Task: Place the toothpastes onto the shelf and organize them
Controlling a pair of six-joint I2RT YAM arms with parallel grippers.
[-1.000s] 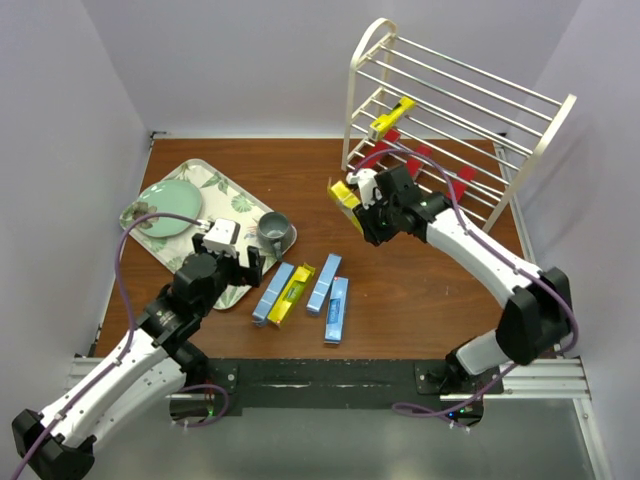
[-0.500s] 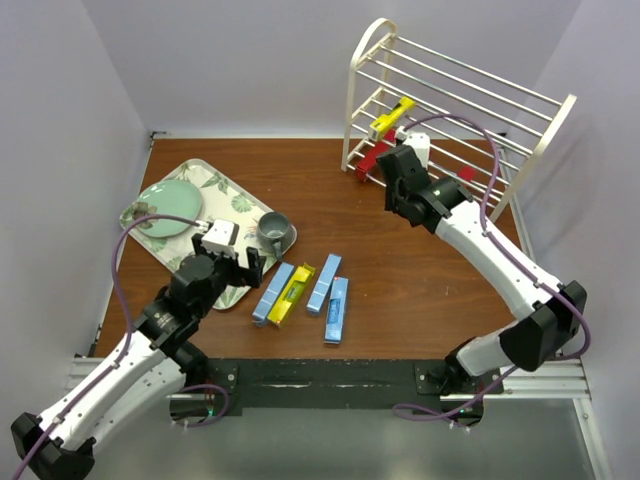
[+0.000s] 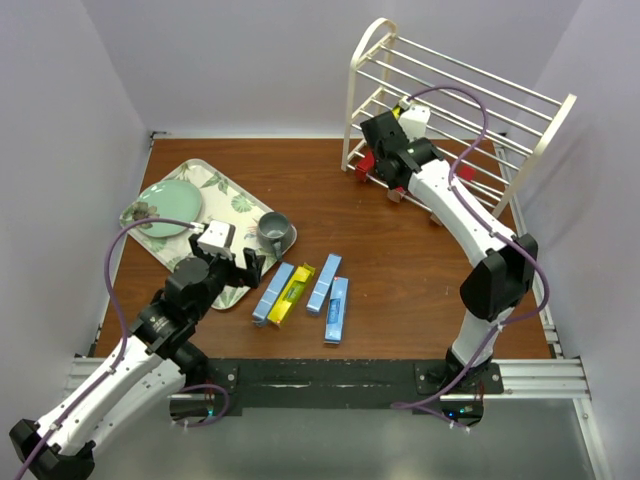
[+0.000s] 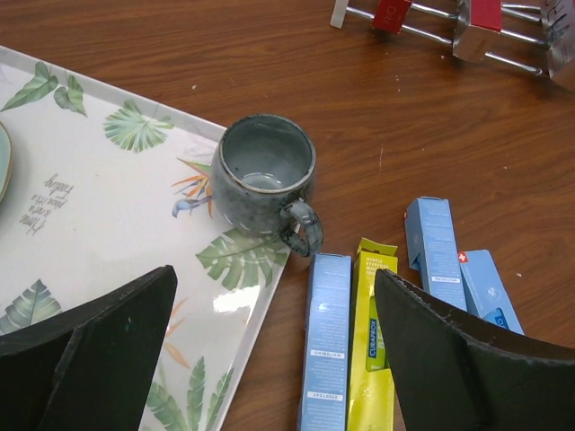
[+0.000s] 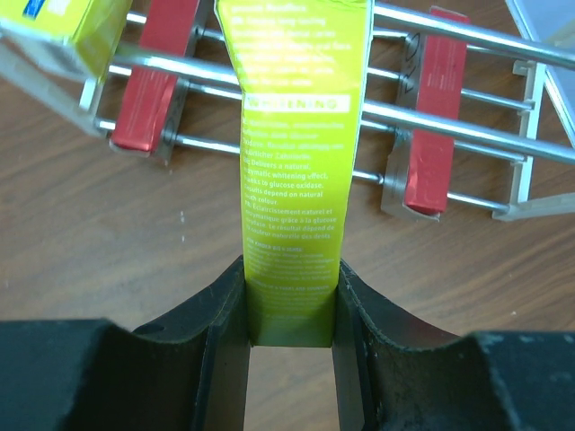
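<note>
The cream-white shelf (image 3: 455,100) stands at the back right. My right gripper (image 3: 388,140) is at its left end, shut on a yellow toothpaste (image 5: 292,162) whose far end reaches over the shelf rods (image 5: 467,126); the gripper (image 5: 289,310) grips its near end. A second yellow toothpaste (image 5: 72,31) lies on a tier at left. Three red toothpastes (image 5: 153,90) (image 5: 429,117) lie on the lowest tier. Three light blue toothpastes (image 3: 272,292) (image 3: 323,283) (image 3: 337,310) and one yellow toothpaste (image 3: 293,295) lie on the table. My left gripper (image 3: 228,262) is open and empty above the tray edge, left of them (image 4: 325,341).
A grey mug (image 3: 274,232) sits at the corner of the leaf-patterned tray (image 3: 215,190), just beyond the left gripper (image 4: 274,359). A green plate (image 3: 165,208) lies on the tray. Walls enclose the table on three sides.
My right gripper has carried the yellow toothpaste from above the table up and back to the shelf's left end. The left arm has barely moved.
</note>
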